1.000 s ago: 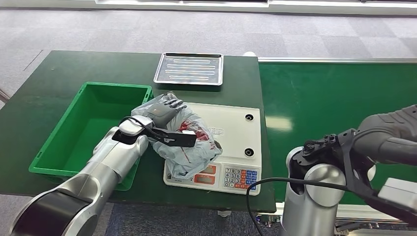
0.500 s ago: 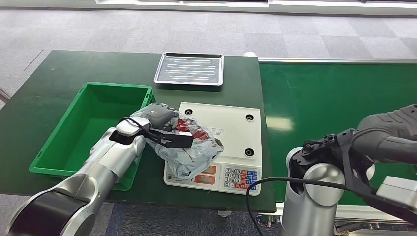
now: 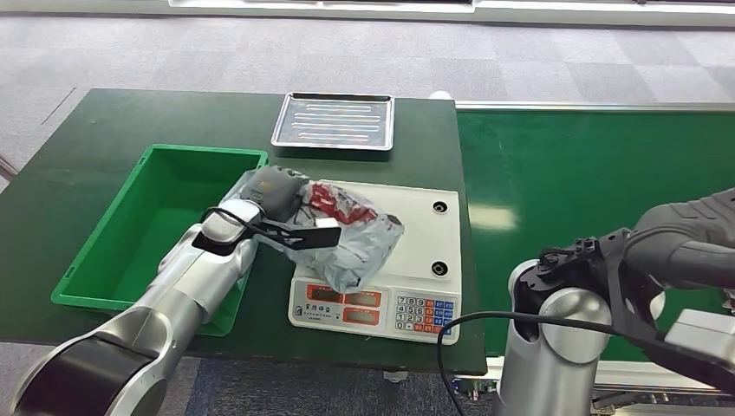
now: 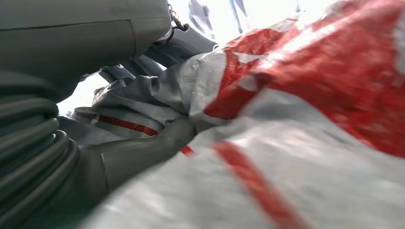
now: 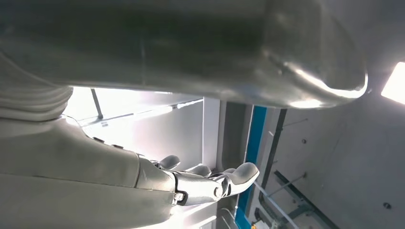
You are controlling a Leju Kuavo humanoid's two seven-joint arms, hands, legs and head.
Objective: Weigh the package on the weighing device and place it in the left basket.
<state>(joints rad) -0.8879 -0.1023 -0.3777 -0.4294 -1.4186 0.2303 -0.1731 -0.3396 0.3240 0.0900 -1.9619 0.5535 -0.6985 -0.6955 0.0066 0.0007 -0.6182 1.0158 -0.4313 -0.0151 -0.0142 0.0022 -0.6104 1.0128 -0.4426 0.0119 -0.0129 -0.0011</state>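
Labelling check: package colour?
Grey package with red print, clearest in the left wrist view.

We see the scale (image 3: 407, 260) at the table's (image 3: 78, 147) front, basket (image 3: 130, 251) just left, tray (image 3: 334, 121) behind. Package (image 3: 355, 238) sits over the scale platform, left hand (image 3: 276, 195) at its left end. Conveyor belt (image 3: 589, 165) lies right.

My left arm reaches forward, its hand (image 3: 276, 192) closed on the package (image 3: 351, 234), thumb (image 4: 143, 152) pressed into the wrap. My right arm stays low at my side, bent at the elbow; its hand (image 5: 210, 181) holds nothing, fingers (image 5: 241, 172) loosely apart.
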